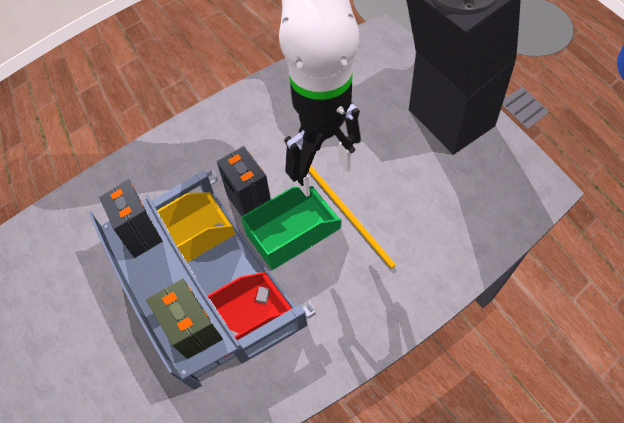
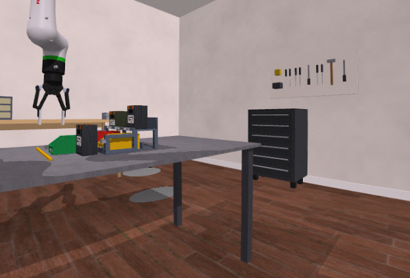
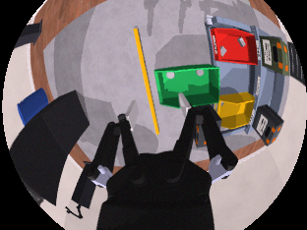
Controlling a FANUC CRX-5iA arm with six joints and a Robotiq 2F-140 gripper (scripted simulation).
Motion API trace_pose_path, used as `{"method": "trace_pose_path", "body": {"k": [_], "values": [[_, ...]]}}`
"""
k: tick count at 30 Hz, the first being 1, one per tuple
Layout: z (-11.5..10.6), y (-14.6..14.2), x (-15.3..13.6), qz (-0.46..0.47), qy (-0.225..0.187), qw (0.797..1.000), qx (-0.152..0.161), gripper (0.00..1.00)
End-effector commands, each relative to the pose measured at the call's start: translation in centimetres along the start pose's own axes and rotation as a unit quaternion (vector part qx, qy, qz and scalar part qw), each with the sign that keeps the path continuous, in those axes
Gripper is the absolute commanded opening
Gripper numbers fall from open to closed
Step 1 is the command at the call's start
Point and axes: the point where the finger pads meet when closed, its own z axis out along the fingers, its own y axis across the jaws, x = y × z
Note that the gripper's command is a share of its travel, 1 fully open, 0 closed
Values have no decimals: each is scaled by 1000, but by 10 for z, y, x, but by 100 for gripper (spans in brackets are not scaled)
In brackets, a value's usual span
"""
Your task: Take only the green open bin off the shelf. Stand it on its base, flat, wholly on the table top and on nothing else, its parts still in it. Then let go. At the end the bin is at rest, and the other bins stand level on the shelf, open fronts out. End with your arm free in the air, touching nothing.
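The green bin stands on its base on the desk, off the shelf; a dark case partly hides it in the exterior view. No parts lie inside. The red bin and yellow bin sit on the shelf. A yellow strip lies near the green bin's front. The tool hangs above, released, fingers apart.

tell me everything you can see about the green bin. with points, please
The green bin point(image 1: 291, 248) point(image 2: 64, 146) point(image 3: 187, 79) is an open-topped, plastic-looking tray with a sloped, lower front. It stands upright on its base on the table top point(image 1: 442, 214) point(image 2: 205, 146) point(image 3: 105, 48), off the shelf point(image 1: 299, 319) point(image 2: 154, 137) point(image 3: 232, 22), between a dark case point(image 1: 243, 183) point(image 2: 87, 140) point(image 3: 201, 136) and the yellow bar's side. No parts show inside it. The tool point(image 1: 327, 174) point(image 2: 51, 118) point(image 3: 157, 102) hangs above, not gripping it.
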Motion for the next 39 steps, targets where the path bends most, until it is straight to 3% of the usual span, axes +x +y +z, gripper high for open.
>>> {"method": "trace_pose_path", "body": {"k": [1, 32, 33, 39], "values": [[2, 0, 0, 0, 11, 1000, -8, 57], [6, 0, 0, 0, 18, 1000, -14, 57], [6, 0, 0, 0, 2, 1000, -3, 57], [8, 0, 0, 0, 18, 1000, -14, 57]]}}
